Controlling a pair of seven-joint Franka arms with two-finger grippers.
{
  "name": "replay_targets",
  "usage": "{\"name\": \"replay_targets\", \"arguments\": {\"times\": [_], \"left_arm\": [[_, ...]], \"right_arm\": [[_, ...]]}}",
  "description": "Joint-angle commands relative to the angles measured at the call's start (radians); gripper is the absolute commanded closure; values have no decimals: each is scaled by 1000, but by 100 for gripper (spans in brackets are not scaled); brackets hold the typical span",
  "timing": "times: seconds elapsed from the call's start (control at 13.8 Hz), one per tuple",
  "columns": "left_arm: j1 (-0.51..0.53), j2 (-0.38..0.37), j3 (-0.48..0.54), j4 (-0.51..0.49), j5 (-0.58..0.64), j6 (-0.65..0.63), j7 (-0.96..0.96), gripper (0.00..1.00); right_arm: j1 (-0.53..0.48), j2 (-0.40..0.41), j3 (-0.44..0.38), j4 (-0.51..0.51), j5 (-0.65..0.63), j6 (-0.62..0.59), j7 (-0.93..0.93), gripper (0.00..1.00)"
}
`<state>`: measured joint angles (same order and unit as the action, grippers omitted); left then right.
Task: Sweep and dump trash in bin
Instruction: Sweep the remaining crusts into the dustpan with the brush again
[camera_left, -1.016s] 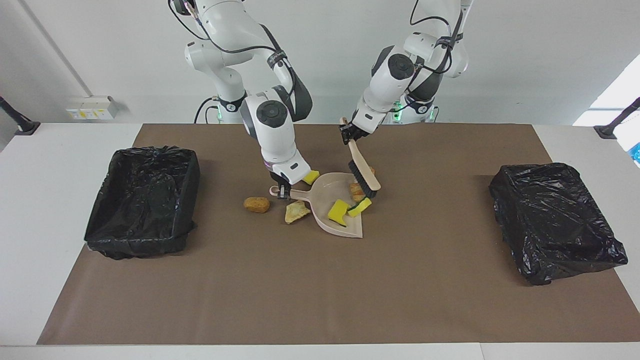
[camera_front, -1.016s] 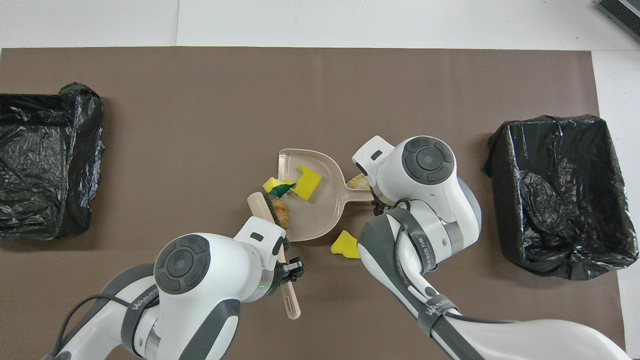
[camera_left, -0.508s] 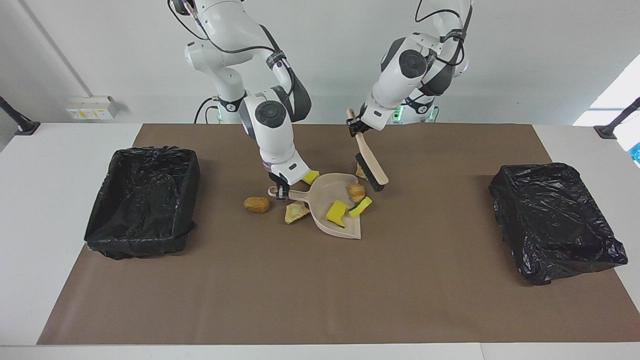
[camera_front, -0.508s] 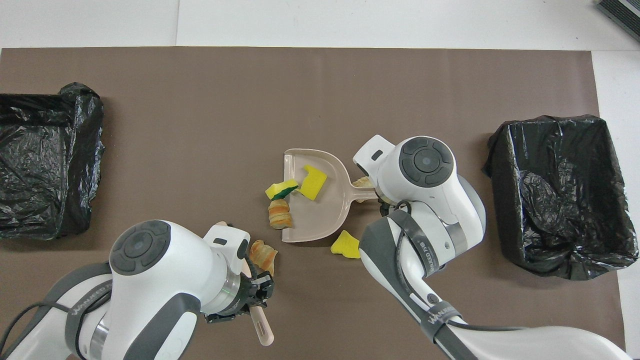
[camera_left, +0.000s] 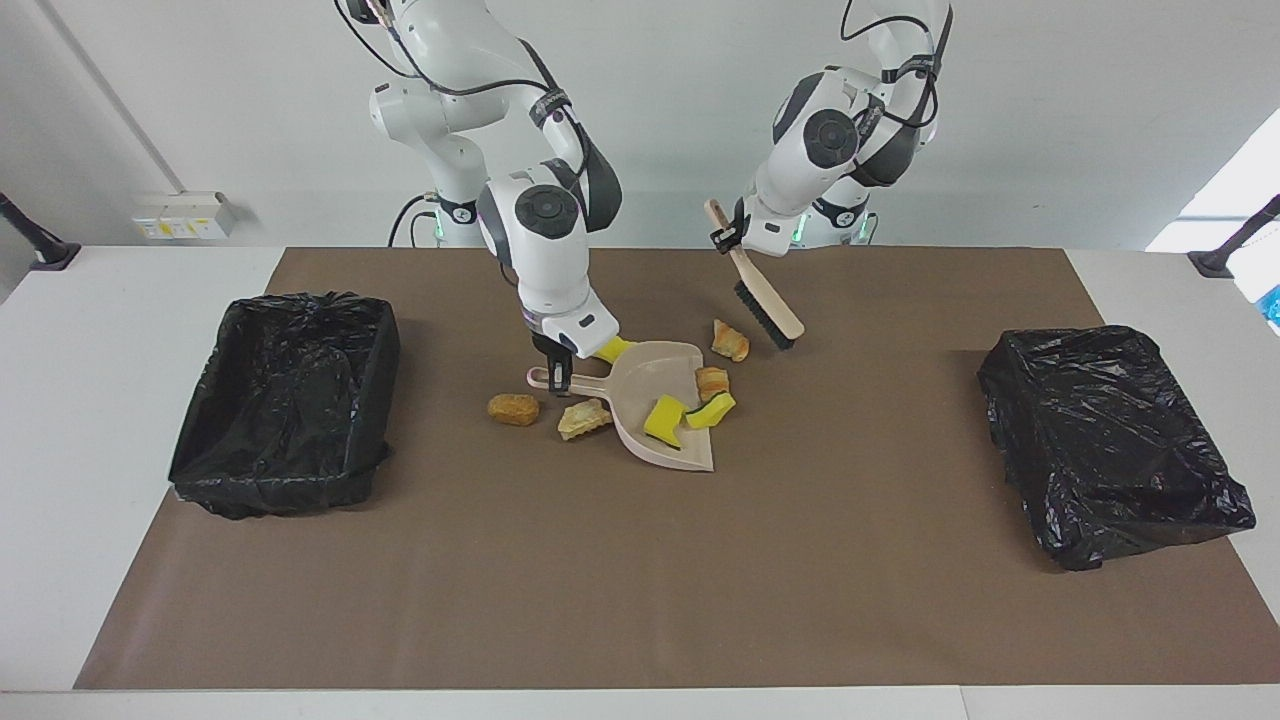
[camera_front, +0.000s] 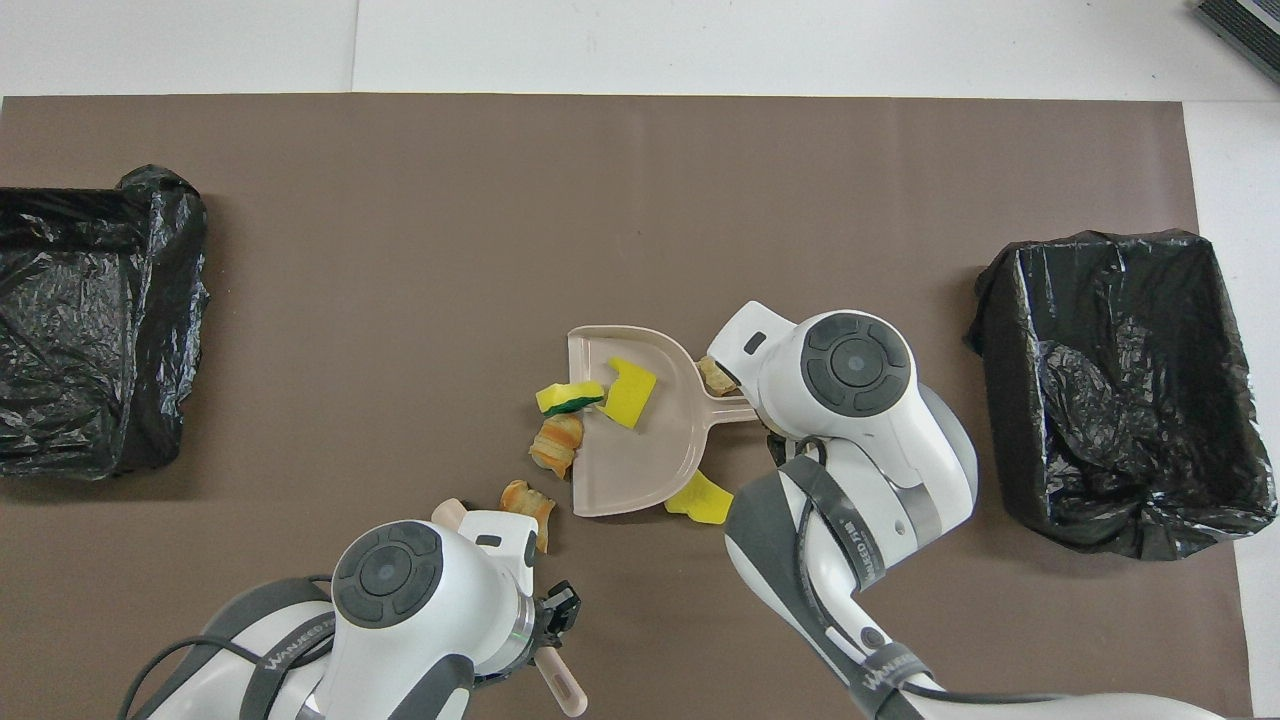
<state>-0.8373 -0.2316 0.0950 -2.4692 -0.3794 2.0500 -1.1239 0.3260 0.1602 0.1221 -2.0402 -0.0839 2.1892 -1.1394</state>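
Right arm comes down steeply over the middle of the brown mat (camera_left: 640, 560), wrist nearly vertical. Right hand (camera_left: 558, 376) clamped on the dustpan (camera_left: 648, 378) by its handle end; pan body resting on the mat, its open mouth turned toward the left arm's end of the surface.

Left arm bent high and drawn in close to its base. Left hand (camera_left: 727, 238) closed around the brush (camera_left: 762, 303) handle, brush hanging tilted in the air, bristles downward, clear of the mat.

Trash: one yellow sponge bit (camera_left: 664, 421) inside the pan; yellow-green sponge bit (camera_left: 710, 411) and striped bread chunk (camera_left: 712, 381) at the pan's mouth. Another bread chunk (camera_left: 730, 340) lies loose on the mat, nearer the robots, beside the raised brush. Brown chunk (camera_left: 513, 408) and pale tan scrap (camera_left: 584, 419) sit beside the pan handle, toward the right arm's end. One yellow bit (camera_left: 612, 348) just beside the pan, nearer the robots.

Black-lined bins: one (camera_left: 285, 400) at the right arm's end, one (camera_left: 1110, 440) at the left arm's end, both well apart from the trash.
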Motion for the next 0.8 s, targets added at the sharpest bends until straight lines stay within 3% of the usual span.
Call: {"name": "replay_targets", "arguments": {"times": [0.0, 0.29, 0.73], "left_arm": [[-19, 21, 14, -2, -9, 74, 92, 100], [-13, 43, 14, 13, -9, 116, 235, 100], [-5, 141, 14, 159, -6, 151, 429, 100]], "right_arm": [[-4, -34, 2, -48, -11, 20, -57, 100], [-1, -34, 2, -46, -11, 15, -65, 100], [-7, -28, 2, -38, -8, 15, -54, 100]]}}
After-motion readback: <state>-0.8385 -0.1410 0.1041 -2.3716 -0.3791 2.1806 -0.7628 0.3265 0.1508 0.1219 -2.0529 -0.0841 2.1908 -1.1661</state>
